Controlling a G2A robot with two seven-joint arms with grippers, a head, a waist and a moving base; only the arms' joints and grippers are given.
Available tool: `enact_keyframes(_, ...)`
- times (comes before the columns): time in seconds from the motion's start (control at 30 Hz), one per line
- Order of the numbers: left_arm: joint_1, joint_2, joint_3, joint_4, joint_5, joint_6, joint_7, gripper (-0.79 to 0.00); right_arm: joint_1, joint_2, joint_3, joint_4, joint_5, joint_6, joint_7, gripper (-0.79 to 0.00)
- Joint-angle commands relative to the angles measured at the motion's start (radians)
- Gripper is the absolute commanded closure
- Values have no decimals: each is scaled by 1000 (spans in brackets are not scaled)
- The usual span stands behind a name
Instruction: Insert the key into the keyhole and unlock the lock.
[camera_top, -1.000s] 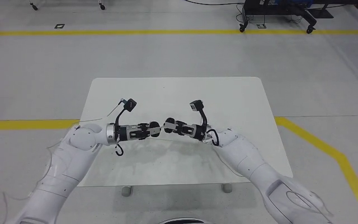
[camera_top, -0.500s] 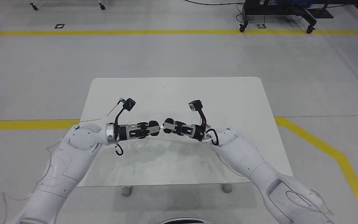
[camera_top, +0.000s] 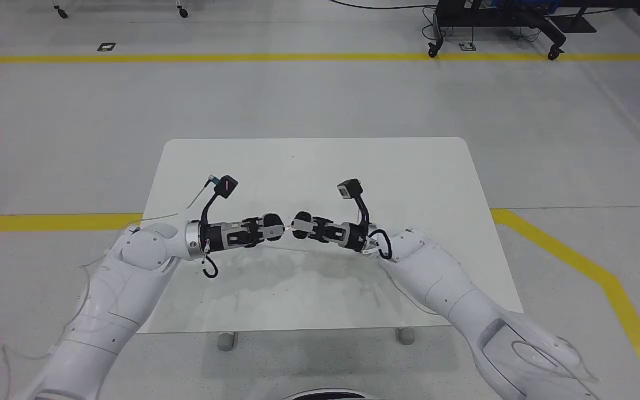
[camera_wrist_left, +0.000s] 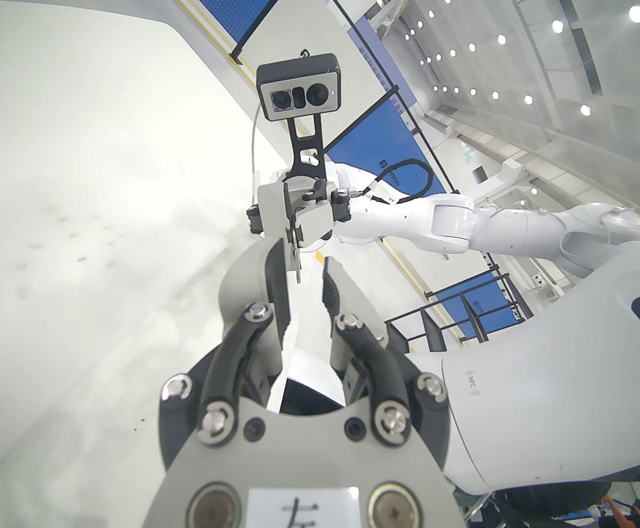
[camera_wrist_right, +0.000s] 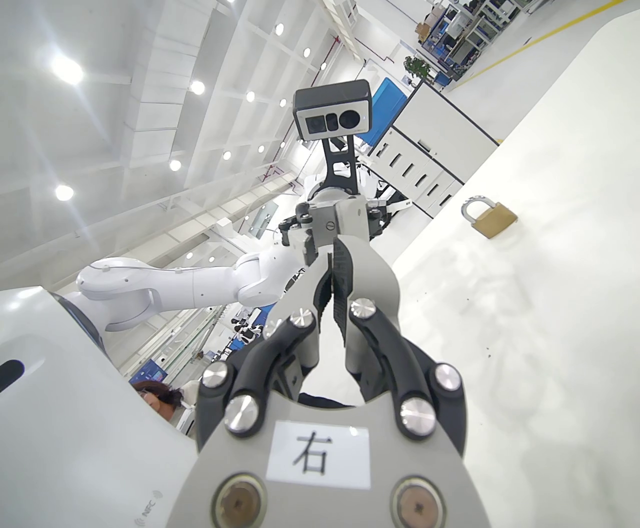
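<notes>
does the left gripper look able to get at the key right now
Probably yes. The key sticks out of the shut right gripper, pointing into the gap between the open fingers of the left gripper, with nothing between them. How far in it reaches is hard to tell.

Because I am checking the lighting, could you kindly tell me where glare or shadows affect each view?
Top view: soft grey shadows on the table below the grippers, no glare. Left wrist view: the table is washed almost white, the key showing grey against it. Right wrist view: ceiling lamps flare into streaks; the padlock casts a soft shadow.
</notes>
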Motion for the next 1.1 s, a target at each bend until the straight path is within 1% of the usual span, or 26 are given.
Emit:
enact_keyframes(0.0, -1, 0, 2, 0, 0, -2, -1, -785, 2, 1, -7, 1, 10, 0, 0, 0)
enact_keyframes(0.07, -3, -1, 3, 0, 2, -3, -2, -757, 4, 2, -15, 0, 18, 0, 0, 0)
enact_keyframes(0.1, -3, -1, 4, 0, 2, -4, -1, -717, 5, 3, -18, 1, 22, 0, 0, 0)
enact_keyframes(0.13, -3, -1, 5, 1, 3, -5, 0, -656, 7, 3, -22, 1, 24, 0, 0, 0)
enact_keyframes(0.17, -3, -1, 5, 1, 3, -5, 1, -619, 8, 4, -26, 2, 27, 0, 0, 0)
enact_keyframes(0.2, -3, -1, 6, 1, 4, -5, 2, -551, 9, 5, -30, 2, 30, 0, 0, 0)
enact_keyframes(0.3, -3, -2, 7, 2, 3, -6, 5, -428, 13, 7, -40, 3, 39, 0, 0, 0)
enact_keyframes(0.37, -4, -2, 8, 3, 4, -7, 6, -376, 16, 8, -48, 4, 42, 0, 0, 0)
enact_keyframes(0.43, -4, -2, 10, 3, 5, -7, 8, -351, 18, 9, -54, 4, 46, 0, 0, 0)
enact_keyframes(0.47, -4, -3, 12, 3, 6, -6, 9, -323, 19, 9, -57, 5, 48, 0, 0, 0)
enact_keyframes(0.6, -6, -4, 15, 3, 9, -6, 11, -259, 26, 11, -68, 8, 37, 0, 0, 0)
enact_keyframes(0.73, -7, -4, 15, 4, 12, -6, 14, -219, 28, 12, -71, 6, 36, 0, 0, 0)
enact_keyframes(1.07, -9, -5, 22, 3, 22, -4, 13, -212, 25, 16, -69, -1, 46, 0, 0, 0)
